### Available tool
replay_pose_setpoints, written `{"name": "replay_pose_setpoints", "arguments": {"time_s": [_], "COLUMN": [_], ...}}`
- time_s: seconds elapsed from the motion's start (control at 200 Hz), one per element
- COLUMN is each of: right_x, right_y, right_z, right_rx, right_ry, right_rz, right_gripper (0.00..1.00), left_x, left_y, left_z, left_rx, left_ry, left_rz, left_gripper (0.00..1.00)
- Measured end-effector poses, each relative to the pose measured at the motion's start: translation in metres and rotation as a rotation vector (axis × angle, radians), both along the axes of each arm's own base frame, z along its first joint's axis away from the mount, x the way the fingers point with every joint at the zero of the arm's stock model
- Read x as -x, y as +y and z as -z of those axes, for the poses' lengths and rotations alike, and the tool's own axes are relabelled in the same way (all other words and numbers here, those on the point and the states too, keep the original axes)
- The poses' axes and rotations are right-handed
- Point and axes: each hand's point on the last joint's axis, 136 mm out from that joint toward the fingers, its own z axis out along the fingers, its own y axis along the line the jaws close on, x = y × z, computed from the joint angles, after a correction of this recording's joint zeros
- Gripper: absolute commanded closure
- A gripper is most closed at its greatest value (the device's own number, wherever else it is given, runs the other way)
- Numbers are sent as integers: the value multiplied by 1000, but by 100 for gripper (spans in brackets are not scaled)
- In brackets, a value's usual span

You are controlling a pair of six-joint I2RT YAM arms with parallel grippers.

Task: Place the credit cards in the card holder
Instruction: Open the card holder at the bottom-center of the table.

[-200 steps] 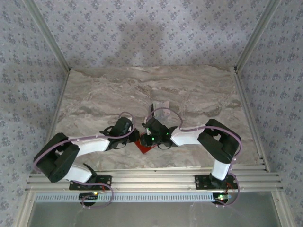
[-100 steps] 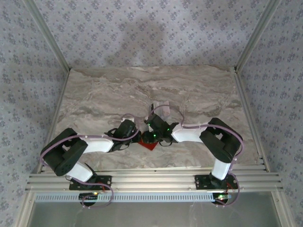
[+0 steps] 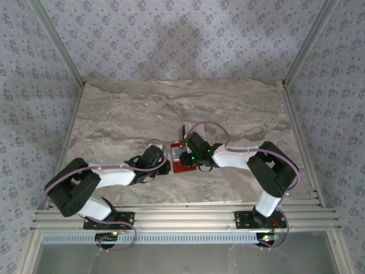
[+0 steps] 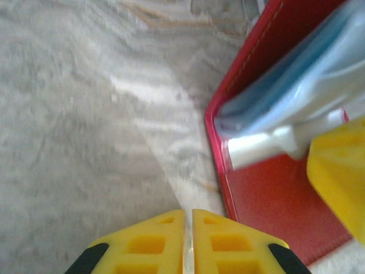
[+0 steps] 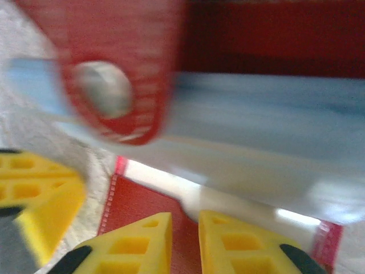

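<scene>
Surrounding the card holder [image 3: 181,167], marbled tabletop [image 3: 142,108], floral walls [image 3: 171,40]

The bench [image 3: 239,108], a pale grey-beige marbled slab, carries the red card holder [image 3: 183,166] lying open; veined stone spreads beyond the card holder on every side.

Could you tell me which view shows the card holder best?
The left wrist view: the card holder lies open, its red cover, stitched edge and pale blue pockets fairly sharp. The right wrist view is closer but blurred. The top view gives a small red patch partly under the right arm.
</scene>
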Motion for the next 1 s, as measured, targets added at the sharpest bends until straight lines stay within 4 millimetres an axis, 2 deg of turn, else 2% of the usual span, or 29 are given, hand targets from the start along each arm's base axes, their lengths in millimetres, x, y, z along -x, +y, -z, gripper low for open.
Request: {"name": "replay_pose_setpoints", "arguments": {"time_s": [0.16,0.405,0.5,0.675,0.844,0.999], "right_x": [1,2,3,5,25,51], "right_y": [-3,-4,-4,-4,-6,1], "right_z": [4,4,4,5,4,4], "right_rx": [3,3,0,-3,7,8], "right_ry": [-1,-26,-32,-42,-49,-46], "right_rz": [5,30,38,57,48,7], "right_gripper": [80,80,80,80,80,80], "left_x": [10,1,-3,-12,-26,-38], "left_y": [3,-16,-26,-35,-42,-49], "left_z": [-15,-35,-36,-26,-23,-22], "left_rx": [5,30,35,6,-27,-41], "left_ry": [10,8,16,40,38,31], "left_rz": [27,67,80,84,90,102], "left_gripper": [86,86,86,86,86,86]}}
